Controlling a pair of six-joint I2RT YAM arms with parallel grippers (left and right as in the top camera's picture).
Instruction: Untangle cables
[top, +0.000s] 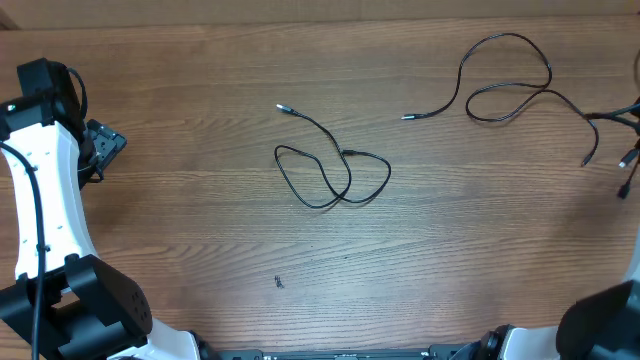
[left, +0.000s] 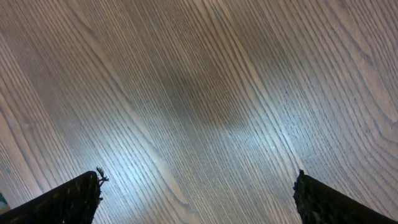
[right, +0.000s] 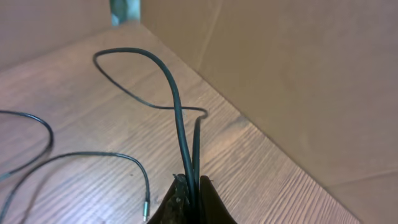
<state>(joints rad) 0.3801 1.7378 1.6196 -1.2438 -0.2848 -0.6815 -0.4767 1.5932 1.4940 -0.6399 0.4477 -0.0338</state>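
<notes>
Overhead: shows a looped cable in the middle of the table, folded across itself in two loose loops, one plug end pointing up and left. Well right of the looped cable, shows a long cable curling in a wide loop, long axis roughly left to right, trailing off toward the table's right edge. Puts the left gripper well left of the looped cable, touching nothing. No other gripper in frame.

Left wrist: shows fingertips spread wide, only bare wood between them, no cable in sight.

Right wrist: shows the right gripper pinched together on two black strands, apparently of the long cable, rising away from the fingers and crossing farther off. Cardboard wall behind.

Judgement: left arm free and nearer the looped cable; right arm occupied, far right of the looped cable.
</notes>
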